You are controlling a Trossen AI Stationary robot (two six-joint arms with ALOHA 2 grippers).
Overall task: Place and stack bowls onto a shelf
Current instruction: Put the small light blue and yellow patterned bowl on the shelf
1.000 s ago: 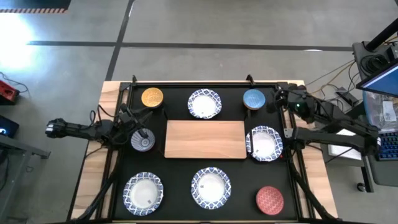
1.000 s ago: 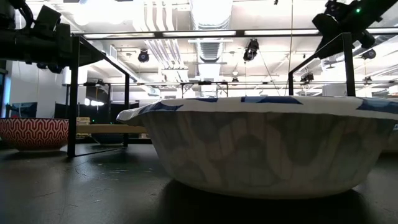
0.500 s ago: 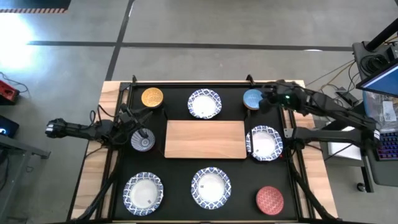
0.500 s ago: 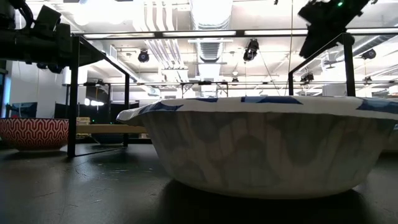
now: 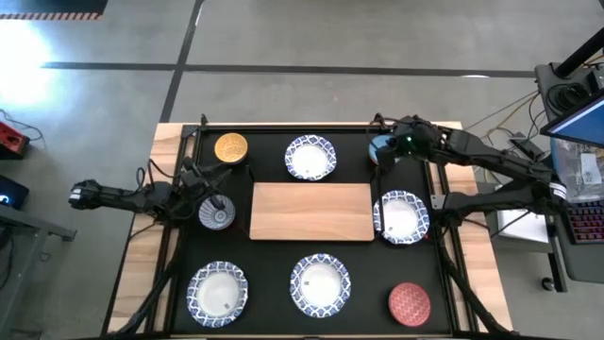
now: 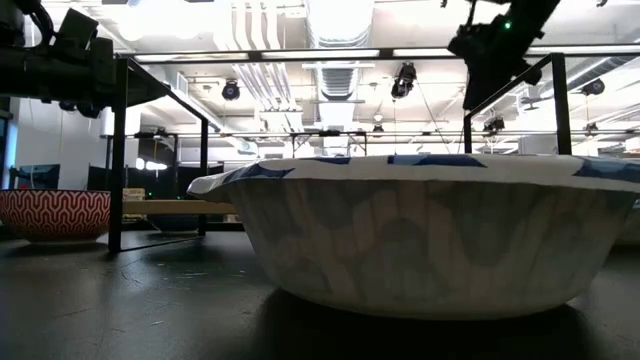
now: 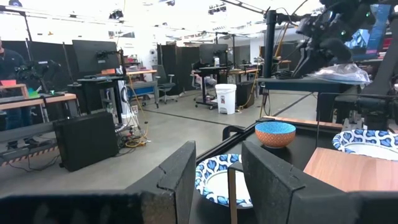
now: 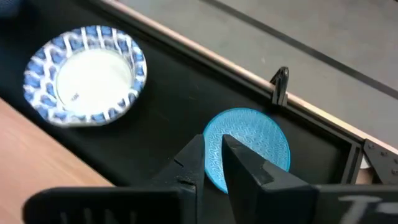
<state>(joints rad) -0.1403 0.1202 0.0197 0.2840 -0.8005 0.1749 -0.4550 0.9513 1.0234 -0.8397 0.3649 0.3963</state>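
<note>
Bowls still ringed your empty shelf, so your right gripper, fingers nearly together, hovered above the blue bowl beyond it, presumably to grasp it.

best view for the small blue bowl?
Right wrist view: the blue bowl fills the middle, right past the right pincer. High view shows it mostly hidden under that arm. Low view doesn't clearly show it; left wrist view does.
</note>
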